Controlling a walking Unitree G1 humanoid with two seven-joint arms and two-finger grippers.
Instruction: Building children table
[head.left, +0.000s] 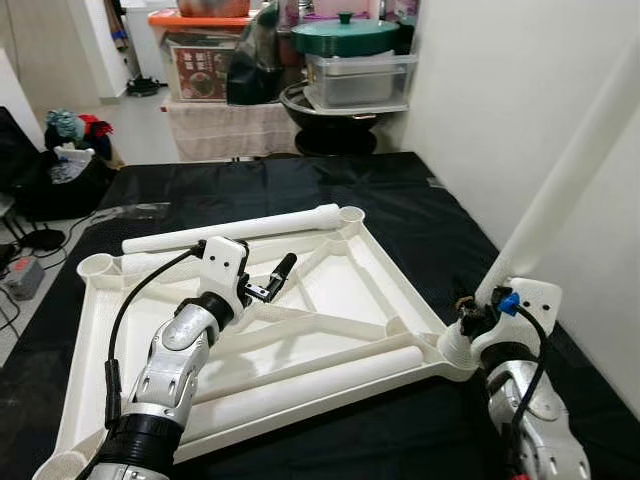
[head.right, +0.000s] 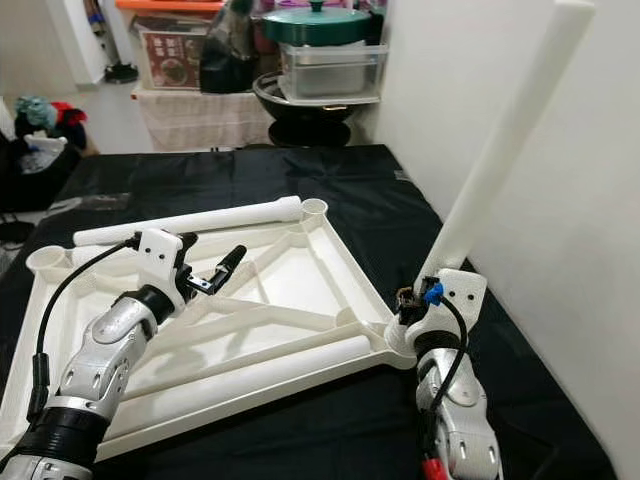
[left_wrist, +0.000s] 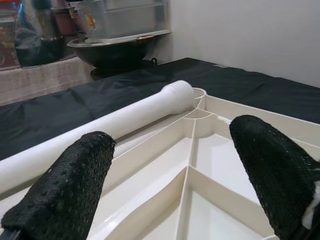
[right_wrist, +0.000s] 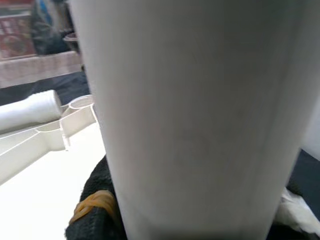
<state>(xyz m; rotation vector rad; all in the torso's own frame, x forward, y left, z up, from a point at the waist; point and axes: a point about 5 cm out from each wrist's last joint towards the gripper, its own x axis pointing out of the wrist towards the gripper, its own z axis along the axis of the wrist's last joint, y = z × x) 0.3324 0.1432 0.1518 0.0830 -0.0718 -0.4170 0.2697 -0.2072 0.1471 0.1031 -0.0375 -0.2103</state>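
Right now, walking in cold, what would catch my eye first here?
Probably the long white table leg rising at a slant from the near right corner of the upturned white tabletop, gripped low down by the right gripper. Next, the left gripper hovering over the tabletop's ribs, fingers open.

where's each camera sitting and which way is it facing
Left and right eye views: on the head, looking forward and down at the upturned white tabletop; both silver arms show.
Left wrist view: along the open left gripper, over the tabletop toward a lying leg.
Right wrist view: close against the standing leg that the right gripper holds.
Shared: tabletop, lying leg.
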